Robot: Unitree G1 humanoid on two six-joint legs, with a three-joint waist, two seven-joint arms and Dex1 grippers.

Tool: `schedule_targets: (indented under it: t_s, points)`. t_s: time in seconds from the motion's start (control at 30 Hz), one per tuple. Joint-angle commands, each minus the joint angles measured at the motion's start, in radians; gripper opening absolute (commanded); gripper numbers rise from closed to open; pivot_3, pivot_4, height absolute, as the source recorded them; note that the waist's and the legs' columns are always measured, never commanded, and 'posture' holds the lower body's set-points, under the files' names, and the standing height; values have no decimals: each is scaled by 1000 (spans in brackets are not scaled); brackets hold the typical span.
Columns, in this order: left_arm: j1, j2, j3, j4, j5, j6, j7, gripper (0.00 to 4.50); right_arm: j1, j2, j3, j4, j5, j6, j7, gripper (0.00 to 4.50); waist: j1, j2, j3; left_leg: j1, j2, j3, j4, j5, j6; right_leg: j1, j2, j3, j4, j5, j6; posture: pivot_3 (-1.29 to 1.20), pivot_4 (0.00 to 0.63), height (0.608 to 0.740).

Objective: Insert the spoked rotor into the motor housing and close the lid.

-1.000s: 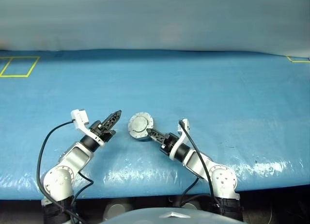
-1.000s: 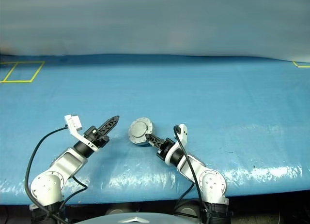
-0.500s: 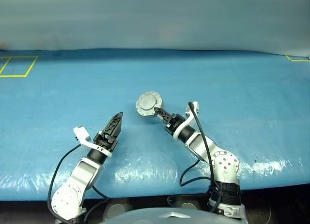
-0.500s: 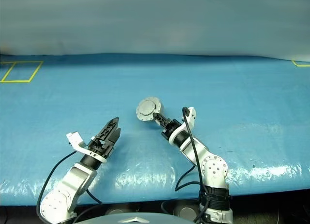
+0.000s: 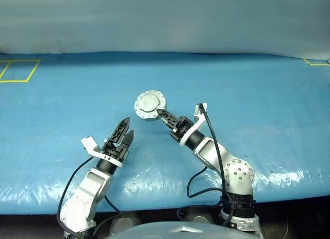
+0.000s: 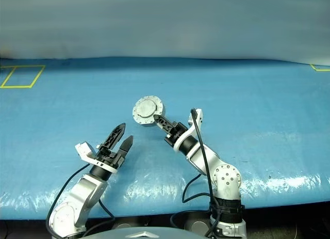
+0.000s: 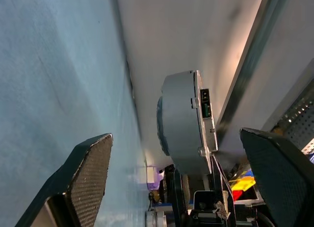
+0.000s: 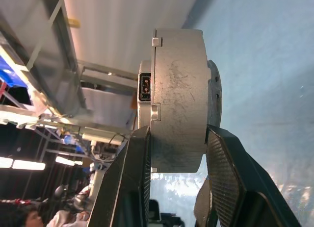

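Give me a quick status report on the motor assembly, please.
Right gripper shut on motor housing, held above blue table, lid closed. Left gripper open, empty. Nothing in the way.

Lab/workshop: blue-covered bench point(image 5: 258, 94) w/ yellow tape marks point(image 5: 19, 70), metal framing point(image 8: 64, 21) behind.

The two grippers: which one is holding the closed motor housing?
The right gripper holds the motor housing, its fingers clamped across the edge. The left gripper is open and empty.
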Motion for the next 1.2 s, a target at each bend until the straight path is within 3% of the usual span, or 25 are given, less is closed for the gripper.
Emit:
schedule_targets:
  t_s: [0.03,0.27,0.8,0.9,1.07,1.2]
  points:
    - [-6,-4,-18,-10,-31,-8,-42,4500,1,46,49,-82,82,-11,6,1261,0,0,0,0,0,0,0,0,0,0,0,0,0,0,0,0,150,740]
    - [-9,14,-39,-10,-42,-6,-121,4500,27,19,92,-78,113,-10,-2,1261,0,0,0,0,0,0,0,0,0,0,0,0,0,0,0,0,150,740]
    - [-46,6,-60,57,-57,-20,-69,4500,54,-39,138,-95,188,5,-3,1261,0,0,0,0,0,0,0,0,0,0,0,0,0,0,0,0,150,740]
    - [-42,-4,-61,60,-64,-21,-68,3929,56,-46,140,-94,173,-2,4,1261,1,0,0,0,0,0,0,0,0,0,0,0,0,0,0,0,150,740]
    - [-35,-10,-64,46,-75,-24,-61,2428,53,-53,143,-98,96,-25,31,1261,-1,0,0,0,0,0,0,0,0,0,0,0,0,0,0,0,150,740]
    - [-40,-8,-65,46,-74,-32,-61,2444,57,-44,131,-86,96,-42,59,1261,1,-1,0,0,0,0,0,0,0,0,0,0,0,0,0,0,150,740]
